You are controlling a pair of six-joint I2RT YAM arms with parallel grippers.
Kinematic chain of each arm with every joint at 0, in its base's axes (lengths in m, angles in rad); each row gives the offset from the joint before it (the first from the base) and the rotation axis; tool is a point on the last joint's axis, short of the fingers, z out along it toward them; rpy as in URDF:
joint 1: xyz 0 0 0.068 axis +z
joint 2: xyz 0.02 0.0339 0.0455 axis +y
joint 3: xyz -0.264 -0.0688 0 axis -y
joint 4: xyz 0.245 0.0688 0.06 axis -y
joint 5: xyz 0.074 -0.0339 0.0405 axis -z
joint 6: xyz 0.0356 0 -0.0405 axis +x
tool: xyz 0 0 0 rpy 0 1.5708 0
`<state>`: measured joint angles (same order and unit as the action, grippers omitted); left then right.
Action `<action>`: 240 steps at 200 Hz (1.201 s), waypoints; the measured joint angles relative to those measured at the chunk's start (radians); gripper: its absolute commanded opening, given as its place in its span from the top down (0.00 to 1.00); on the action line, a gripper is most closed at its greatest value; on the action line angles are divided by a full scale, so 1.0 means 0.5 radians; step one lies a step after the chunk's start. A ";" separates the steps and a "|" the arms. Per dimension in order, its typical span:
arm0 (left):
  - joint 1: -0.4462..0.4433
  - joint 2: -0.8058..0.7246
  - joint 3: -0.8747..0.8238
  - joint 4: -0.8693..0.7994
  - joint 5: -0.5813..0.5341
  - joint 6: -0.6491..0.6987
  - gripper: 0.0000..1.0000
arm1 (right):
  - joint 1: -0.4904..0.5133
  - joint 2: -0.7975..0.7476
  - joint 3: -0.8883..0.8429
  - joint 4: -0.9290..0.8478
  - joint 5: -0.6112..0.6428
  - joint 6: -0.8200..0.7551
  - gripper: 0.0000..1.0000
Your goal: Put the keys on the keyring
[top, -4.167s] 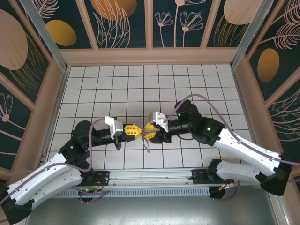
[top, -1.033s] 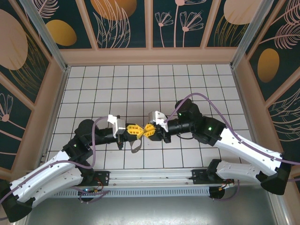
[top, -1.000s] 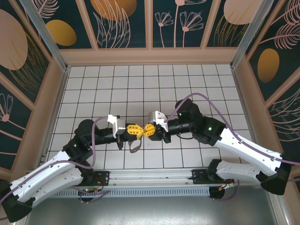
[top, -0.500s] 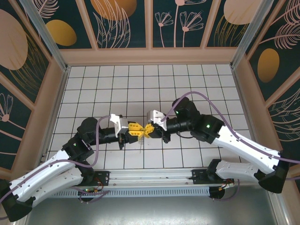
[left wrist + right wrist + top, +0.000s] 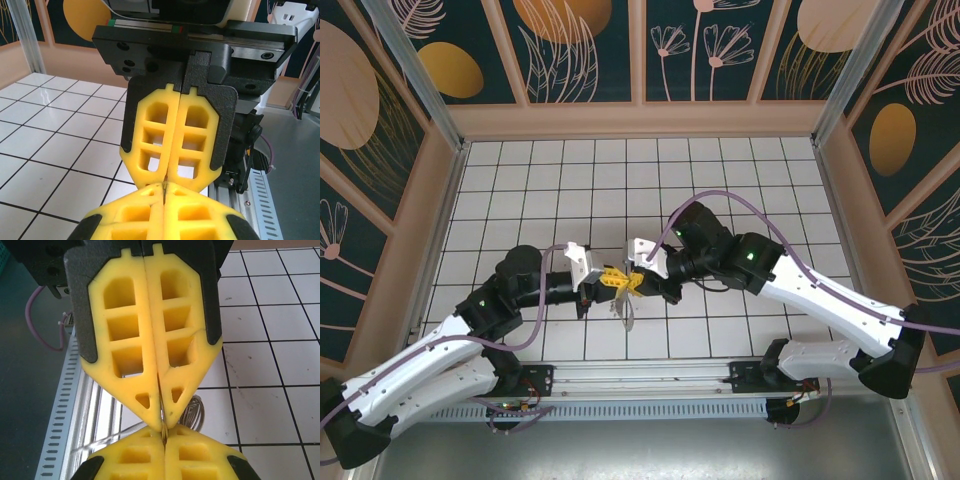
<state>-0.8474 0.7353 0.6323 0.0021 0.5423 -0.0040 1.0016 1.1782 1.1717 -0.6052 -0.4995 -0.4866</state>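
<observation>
My left gripper (image 5: 610, 279) and right gripper (image 5: 636, 281) meet tip to tip above the tiled floor, both shut. In the right wrist view the left gripper (image 5: 161, 421) comes down from above onto my right gripper (image 5: 162, 434). A thin metal edge, the key (image 5: 162, 426), runs through both seams. The coiled keyring (image 5: 194, 412) shows just behind the left gripper's fingers. From above, the keyring (image 5: 626, 310) hangs below the two tips. In the left wrist view the left gripper (image 5: 165, 189) touches the right gripper (image 5: 165, 179); the metal between them is hidden.
A white tiled floor (image 5: 620, 180) stretches away behind the grippers. The slotted metal rail (image 5: 640, 385) with the arm bases lies just in front of them. Wooden walls (image 5: 640, 120) close in the back and both sides.
Both grippers have tilted a little and the tips stay together. The hanging metal has swung from under the left gripper to under the meeting point.
</observation>
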 measured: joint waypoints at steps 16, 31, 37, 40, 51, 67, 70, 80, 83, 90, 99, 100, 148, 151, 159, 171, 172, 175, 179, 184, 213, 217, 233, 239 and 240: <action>0.000 -0.023 -0.002 0.010 0.000 -0.006 1.00 | 0.002 -0.010 0.000 0.014 -0.018 -0.006 1.00; -0.004 -0.064 -0.028 0.076 0.007 -0.036 1.00 | 0.004 -0.030 -0.001 0.049 -0.052 -0.006 0.94; -0.004 -0.084 -0.053 0.132 0.014 -0.060 1.00 | 0.004 -0.040 -0.005 0.068 -0.067 -0.006 0.91; -0.004 -0.095 -0.070 0.169 0.017 -0.080 1.00 | 0.004 -0.047 -0.008 0.079 -0.078 -0.005 0.89; -0.004 -0.128 -0.138 0.307 0.031 -0.139 1.00 | 0.005 -0.069 -0.029 0.123 -0.103 -0.002 0.85; -0.004 -0.154 -0.233 0.500 0.052 -0.230 1.00 | 0.013 -0.095 -0.072 0.170 -0.119 0.011 0.81; -0.004 -0.156 -0.247 0.530 0.053 -0.243 1.00 | 0.013 -0.097 -0.081 0.178 -0.124 0.008 0.81; -0.004 -0.160 -0.284 0.608 0.056 -0.282 1.00 | 0.013 -0.105 -0.111 0.205 -0.139 0.027 0.79; -0.004 -0.160 -0.294 0.632 0.060 -0.292 1.00 | 0.013 -0.107 -0.118 0.213 -0.143 0.025 0.79; -0.004 -0.160 -0.308 0.674 0.063 -0.314 1.00 | 0.013 -0.111 -0.137 0.228 -0.150 0.034 0.78; -0.004 -0.161 -0.321 0.727 0.071 -0.339 1.00 | 0.013 -0.117 -0.159 0.243 -0.156 0.045 0.78; -0.004 -0.161 -0.322 0.732 0.072 -0.341 1.00 | 0.013 -0.117 -0.161 0.246 -0.156 0.046 0.78; -0.004 -0.227 -0.341 0.899 0.096 -0.423 1.00 | 0.013 -0.130 -0.226 0.342 -0.172 0.087 0.74; -0.004 -0.229 -0.342 0.906 0.096 -0.423 1.00 | 0.013 -0.132 -0.229 0.350 -0.172 0.089 0.74; -0.004 -0.239 -0.348 0.919 0.096 -0.427 1.00 | 0.013 -0.140 -0.236 0.366 -0.182 0.099 0.73; -0.004 -0.255 -0.361 0.935 0.096 -0.433 1.00 | 0.013 -0.154 -0.246 0.396 -0.195 0.104 0.73; -0.004 -0.256 -0.362 0.935 0.096 -0.433 1.00 | 0.013 -0.157 -0.247 0.400 -0.196 0.105 0.73; -0.004 -0.261 -0.365 0.935 0.095 -0.436 1.00 | 0.013 -0.161 -0.249 0.406 -0.200 0.108 0.73; -0.004 -0.265 -0.372 0.935 0.096 -0.437 1.00 | 0.013 -0.166 -0.251 0.414 -0.203 0.109 0.73; -0.004 -0.271 -0.378 0.936 0.095 -0.438 1.00 | 0.013 -0.175 -0.252 0.421 -0.205 0.112 0.72; -0.004 -0.282 -0.396 0.936 0.095 -0.438 1.00 | 0.013 -0.235 -0.256 0.440 -0.208 0.134 0.72; -0.004 -0.282 -0.396 0.936 0.095 -0.438 1.00 | 0.013 -0.246 -0.259 0.447 -0.208 0.140 0.72; -0.004 -0.282 -0.396 0.938 0.095 -0.438 1.00 | 0.013 -0.296 -0.285 0.479 -0.220 0.156 0.72; -0.004 -0.282 -0.397 0.938 0.095 -0.438 1.00 | 0.013 -0.314 -0.299 0.497 -0.231 0.164 0.72; -0.004 -0.282 -0.397 0.939 0.095 -0.438 1.00 | 0.013 -0.318 -0.303 0.503 -0.234 0.164 0.72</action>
<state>-0.8494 0.5945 0.4335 0.4717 0.5900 -0.2230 1.0080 1.0191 1.0203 -0.3538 -0.6167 -0.4046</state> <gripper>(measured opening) 0.041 0.281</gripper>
